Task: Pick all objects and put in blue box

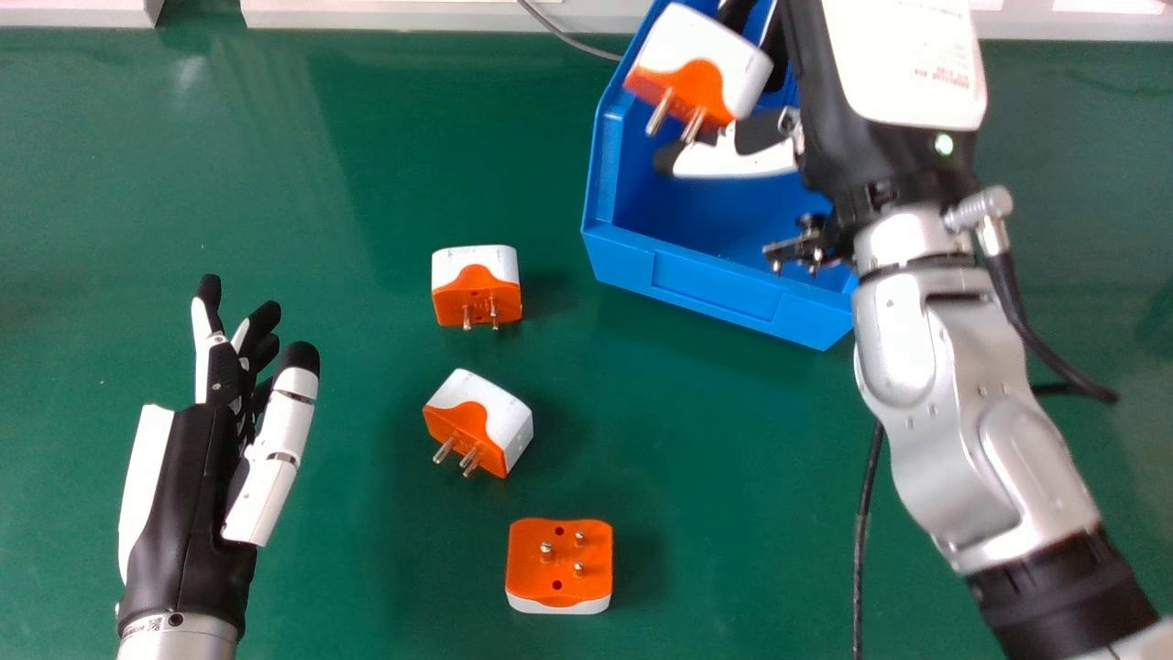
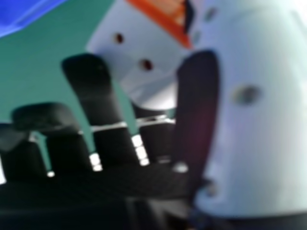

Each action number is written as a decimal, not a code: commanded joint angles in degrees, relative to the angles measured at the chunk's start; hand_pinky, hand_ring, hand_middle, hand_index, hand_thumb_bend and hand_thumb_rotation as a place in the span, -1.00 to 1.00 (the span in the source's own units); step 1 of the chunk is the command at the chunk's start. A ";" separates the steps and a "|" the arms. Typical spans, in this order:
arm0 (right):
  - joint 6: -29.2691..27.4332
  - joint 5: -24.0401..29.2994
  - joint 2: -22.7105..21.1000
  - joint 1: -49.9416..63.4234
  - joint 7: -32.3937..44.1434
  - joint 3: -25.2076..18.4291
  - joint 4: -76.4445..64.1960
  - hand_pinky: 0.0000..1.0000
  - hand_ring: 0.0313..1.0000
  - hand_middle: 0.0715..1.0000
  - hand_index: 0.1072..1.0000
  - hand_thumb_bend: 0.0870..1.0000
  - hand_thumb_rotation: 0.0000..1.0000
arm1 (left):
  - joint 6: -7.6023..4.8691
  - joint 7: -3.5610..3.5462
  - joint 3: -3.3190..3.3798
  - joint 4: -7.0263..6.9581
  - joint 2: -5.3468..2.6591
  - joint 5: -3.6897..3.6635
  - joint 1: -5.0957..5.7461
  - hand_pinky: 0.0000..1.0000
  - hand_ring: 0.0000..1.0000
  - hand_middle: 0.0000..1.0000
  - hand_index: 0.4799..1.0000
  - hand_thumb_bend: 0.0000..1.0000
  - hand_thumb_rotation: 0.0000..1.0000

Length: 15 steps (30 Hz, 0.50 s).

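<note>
While the left hand (image 1: 188, 513) hung over the near left part of the green table (image 1: 302, 165), its fingers were loosely extended, the thumb stood apart from them, and it held nothing. To its right, three orange and white plug adapters lay on the table, well apart from one another. The middle adapter (image 1: 477, 422) sat at a slant, its metal pins pointing toward the near left. Just beyond it, the farthest adapter (image 1: 476, 284) had its orange pin face turned to the near side. The nearest adapter (image 1: 559, 564), a little farther right, lay with its orange face and three pins upward.

Next came the blue box (image 1: 715, 289), open at the top and set askew on the table. Above its far left part, the held adapter (image 1: 706, 55) was tilted, with its pins pointing down and toward the near side. The right hand (image 1: 742, 158) was partly closed, gripping this adapter between thumb and fingers. In the right hand view, two dark holes showed in the adapter's white side. On the right, a black cable (image 1: 866, 532) ran along the table near the silver forearm (image 1: 962, 412).
</note>
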 commanded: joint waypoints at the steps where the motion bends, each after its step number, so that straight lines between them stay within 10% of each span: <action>1: 0.55 0.03 -0.37 -4.25 -2.00 -1.02 1.48 -0.98 -0.95 -0.91 -0.88 -0.21 -0.89 | -0.27 0.03 0.39 -1.37 0.24 -0.42 0.38 0.86 0.93 0.93 0.95 -0.41 0.73; 15: 3.68 1.22 1.05 -14.30 -7.25 0.59 18.28 -0.95 -0.92 -0.85 -0.78 -0.15 -0.92 | 0.16 -0.11 0.38 -2.71 -0.43 -1.81 1.75 0.88 0.94 0.94 0.95 -0.41 0.77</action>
